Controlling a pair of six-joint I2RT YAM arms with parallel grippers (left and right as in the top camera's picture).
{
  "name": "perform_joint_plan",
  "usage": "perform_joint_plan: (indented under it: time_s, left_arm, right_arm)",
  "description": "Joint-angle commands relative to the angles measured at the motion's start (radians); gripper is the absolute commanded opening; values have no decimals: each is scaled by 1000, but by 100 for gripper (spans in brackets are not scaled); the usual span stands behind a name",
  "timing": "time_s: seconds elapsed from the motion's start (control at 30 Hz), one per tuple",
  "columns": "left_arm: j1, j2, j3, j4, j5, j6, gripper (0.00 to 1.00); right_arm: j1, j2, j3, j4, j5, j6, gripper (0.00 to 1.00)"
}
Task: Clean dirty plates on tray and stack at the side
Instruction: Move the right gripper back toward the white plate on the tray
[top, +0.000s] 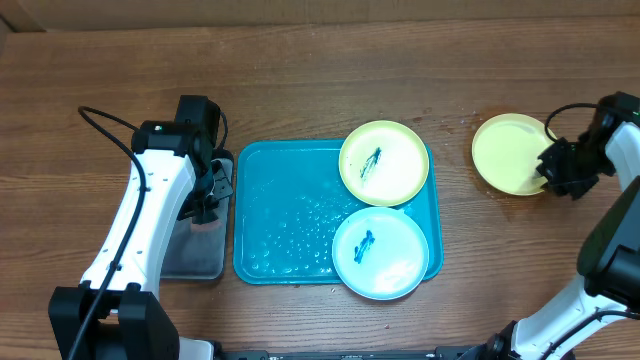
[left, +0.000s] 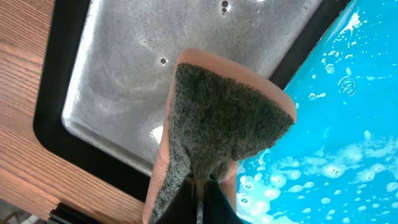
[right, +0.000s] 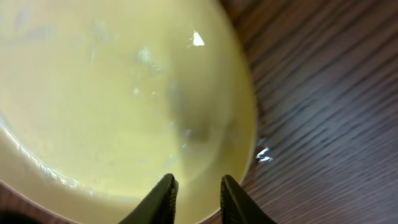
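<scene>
Two smeared plates lie on the teal tray (top: 285, 235): a yellow-green plate (top: 384, 162) at its far right corner and a pale blue-white plate (top: 380, 252) at its near right corner, each with a dark blue smear. A third, clean yellow-green plate (top: 508, 152) (right: 112, 93) lies on the table to the right. My right gripper (top: 560, 170) (right: 198, 186) is over that plate's near rim, jaws apart, nothing pinched. My left gripper (top: 210, 195) (left: 200, 196) is shut on a sponge (left: 224, 124), grey-green scouring face toward the camera.
A black-rimmed grey metal tray (top: 195, 255) (left: 124, 74) sits just left of the teal tray, under the left gripper. The teal tray's floor (left: 336, 124) is wet with soap bubbles. A damp patch shows on the wood around the right-hand plate.
</scene>
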Motion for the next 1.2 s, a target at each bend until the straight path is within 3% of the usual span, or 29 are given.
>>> perform_joint_plan:
  time_s: [0.0,0.17,0.33,0.43,0.53,0.7,0.93,1.17]
  left_arm:
    - [2,-15,-3,3,5,20,4]
    - [2,-15,-3,6,5,20,4]
    - [2,-15,-3,4,4,20,4]
    - [2,-15,-3,4,4,20,4]
    - [2,-15,-3,7,4,20,4]
    - [2,-15,-3,7,5,24,4]
    - [2,-15,-3,8,5,24,4]
    - [2,-15,-3,15,5,24,4]
  right_arm:
    - [40,-47,29,-18,-23,-26,28]
    - [111,-181,86,-83,-19,-45,34]
    - [231,-333,100,-181,-2,-95,48]
    - [307,-369,100,-265,3,-71,44]
    - [403,-372,94,-363,-7,-54,32]
    - [542,-372,19,-455,-12,34,35]
    - [643,-372,-177,-426,-20,127,37]
    - [706,-372,-388,-264,-90,131,42]
